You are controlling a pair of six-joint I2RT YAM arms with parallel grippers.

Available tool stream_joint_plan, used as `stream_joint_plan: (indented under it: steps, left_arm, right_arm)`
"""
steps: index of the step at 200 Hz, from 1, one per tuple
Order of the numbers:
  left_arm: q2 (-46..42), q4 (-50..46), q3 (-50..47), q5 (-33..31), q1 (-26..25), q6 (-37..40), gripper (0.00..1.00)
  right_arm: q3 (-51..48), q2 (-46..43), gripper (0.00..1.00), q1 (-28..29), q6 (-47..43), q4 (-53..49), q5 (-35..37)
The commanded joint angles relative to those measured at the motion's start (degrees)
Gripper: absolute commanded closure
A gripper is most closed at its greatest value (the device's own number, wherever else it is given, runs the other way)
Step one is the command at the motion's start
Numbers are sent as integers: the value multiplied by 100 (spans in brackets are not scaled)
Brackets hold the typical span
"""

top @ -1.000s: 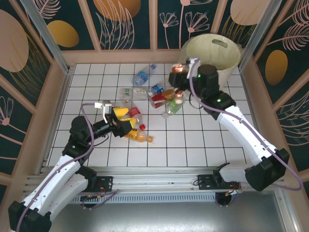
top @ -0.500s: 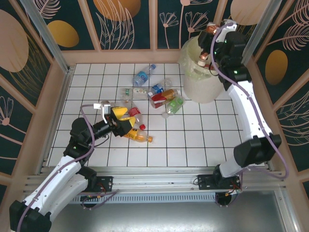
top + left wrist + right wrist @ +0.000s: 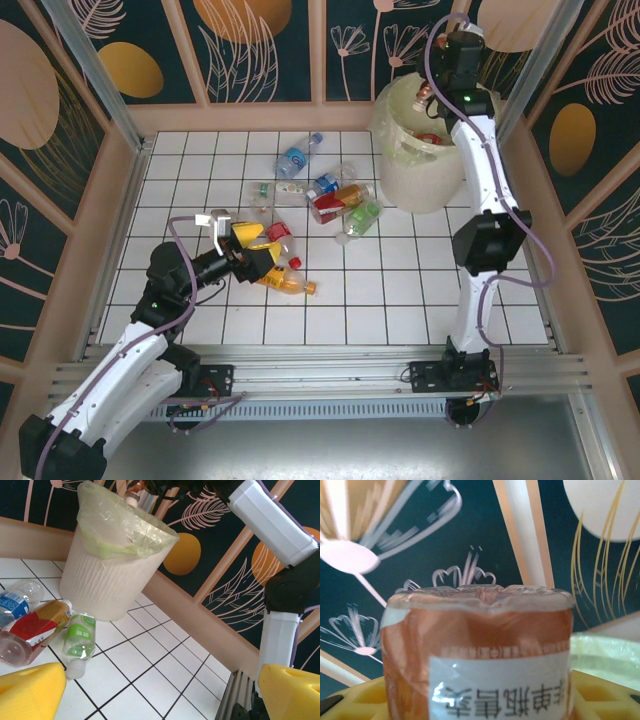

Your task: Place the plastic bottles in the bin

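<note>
The right gripper [image 3: 427, 96] hangs over the bin [image 3: 432, 170], which stands in the table's 1 o'clock corner, close to the back wall; the top view cannot resolve its fingers. The right wrist view settles it: yellow fingers [image 3: 355, 702], cut off by the lower edge, clamp an orange-tinted bottle [image 3: 480, 645] with a white label, cap end hidden. The bin's contents blur behind the clear liner [image 3: 117, 527]. The left gripper [image 3: 256, 247] sits at 8 o'clock of the loose bottle cluster [image 3: 335, 198], jaws spread and gripping nothing, with an orange bottle [image 3: 285, 279] just beside it at 4 o'clock. The left wrist view shows a green-labelled bottle [image 3: 80, 637] near the bin's base. Bare tiles [image 3: 400, 290] lie at 5 o'clock of the cluster.
</note>
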Motion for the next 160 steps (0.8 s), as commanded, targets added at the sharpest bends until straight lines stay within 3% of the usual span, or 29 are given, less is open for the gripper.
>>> stream_joint_plan:
  steps: [1, 91, 160]
  left_arm:
    - [-11, -23, 199, -26, -25, 148, 1]
    - [55, -84, 211, -60, -25, 167, 1]
    - [80, -136, 200, -91, -25, 182, 1]
  right_arm:
    - [310, 259, 49, -83, 428, -790, -27]
    - [25, 768, 49, -296, 904, -1301, -1100]
    - [-345, 859, 46, -298, 1047, -1283, -1504]
